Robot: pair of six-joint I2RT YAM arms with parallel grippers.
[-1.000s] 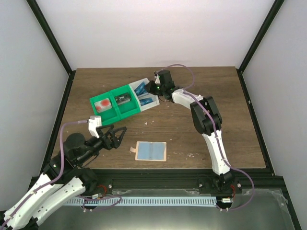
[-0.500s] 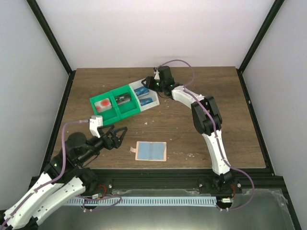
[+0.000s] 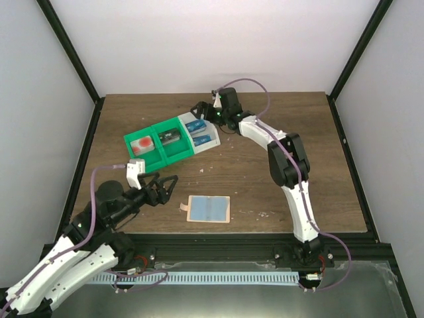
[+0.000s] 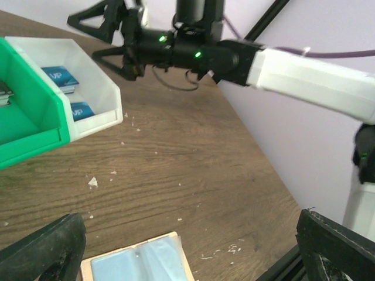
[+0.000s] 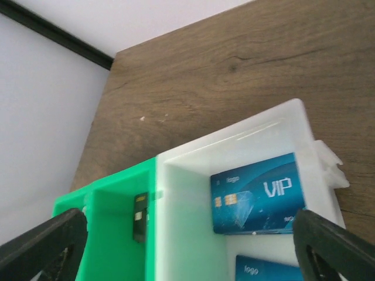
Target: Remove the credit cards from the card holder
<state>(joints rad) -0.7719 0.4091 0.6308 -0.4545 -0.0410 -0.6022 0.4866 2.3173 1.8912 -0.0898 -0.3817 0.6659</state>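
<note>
The holder (image 3: pixel 209 209) lay opened flat on the tabletop (image 3: pixel 265 185) near the front edge, its tan tab pointing left, with nothing touching it. Both blue cards (image 5: pixel 258 202) lay face up in the white bin (image 5: pixel 181 199), one behind the other, well apart from the holder. That bin touched the right side of the green bin (image 3: pixel 162 160), which held a dark item and a red-orange one. The right tool (image 3: pixel 201 108) hung over the white bin's far end, its fingers spread wide and empty. The left tool (image 3: pixel 169 189) hovered just left of the holder, also wide apart, gripping nothing.
</note>
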